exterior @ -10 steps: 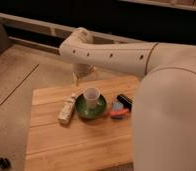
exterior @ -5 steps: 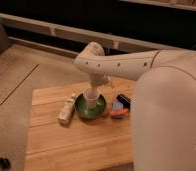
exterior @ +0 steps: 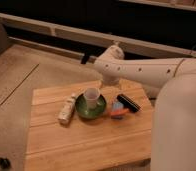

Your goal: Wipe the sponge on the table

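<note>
The gripper (exterior: 110, 89), at eleven o'clock from the sponge (exterior: 118, 111), shows only as a pale blur. The robot's white body (exterior: 178, 125) hides the table (exterior: 81, 145) at its four o'clock corner and is cut off by the edge.

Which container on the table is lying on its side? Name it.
The whitish bottle, lying flat left of the green bowl. The white cup stands upright in that bowl. The gripper hangs over the table behind the cup.

Arm (exterior: 146, 70): further right than half a second ago. Gripper (exterior: 110, 89): now at far side of table (exterior: 81, 145), between cup (exterior: 92, 96) and black bar (exterior: 128, 103), behind sponge (exterior: 119, 110). Cup: back in full view, no longer hidden by wrist.
</note>
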`<state>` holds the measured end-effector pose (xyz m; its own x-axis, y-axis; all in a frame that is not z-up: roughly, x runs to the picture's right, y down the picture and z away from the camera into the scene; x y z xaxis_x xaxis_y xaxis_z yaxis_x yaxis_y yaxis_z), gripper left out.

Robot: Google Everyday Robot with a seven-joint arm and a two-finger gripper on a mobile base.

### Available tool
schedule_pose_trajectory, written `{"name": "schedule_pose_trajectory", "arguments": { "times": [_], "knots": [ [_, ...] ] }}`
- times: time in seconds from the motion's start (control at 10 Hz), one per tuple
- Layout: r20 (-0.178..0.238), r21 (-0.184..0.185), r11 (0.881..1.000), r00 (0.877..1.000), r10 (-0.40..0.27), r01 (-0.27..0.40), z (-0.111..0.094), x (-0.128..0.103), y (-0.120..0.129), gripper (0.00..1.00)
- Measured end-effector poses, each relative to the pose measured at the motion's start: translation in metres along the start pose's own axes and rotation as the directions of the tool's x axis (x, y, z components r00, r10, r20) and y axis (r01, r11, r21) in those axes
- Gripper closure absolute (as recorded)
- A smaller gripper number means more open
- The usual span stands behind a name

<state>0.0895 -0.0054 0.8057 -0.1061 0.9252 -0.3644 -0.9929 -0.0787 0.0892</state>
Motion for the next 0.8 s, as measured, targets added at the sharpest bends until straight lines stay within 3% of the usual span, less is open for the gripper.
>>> {"name": "schedule_pose_trajectory", "arguments": {
  "times": [0.2,0.5,0.6,0.8],
  "knots": [
    [0.007,-0.026,0.999,1.0,0.023,-0.023,0.002,0.001,-0.003,0.35],
    [0.003,-0.025,1.0,1.0,0.02,-0.02,0.003,0.002,0.0,0.35],
    [-0.016,-0.011,0.999,0.999,0.035,-0.035,0.011,0.008,-0.005,0.35],
    [-0.075,0.062,0.994,0.993,0.091,-0.086,0.034,0.026,-0.035,0.35]
  ]
}}
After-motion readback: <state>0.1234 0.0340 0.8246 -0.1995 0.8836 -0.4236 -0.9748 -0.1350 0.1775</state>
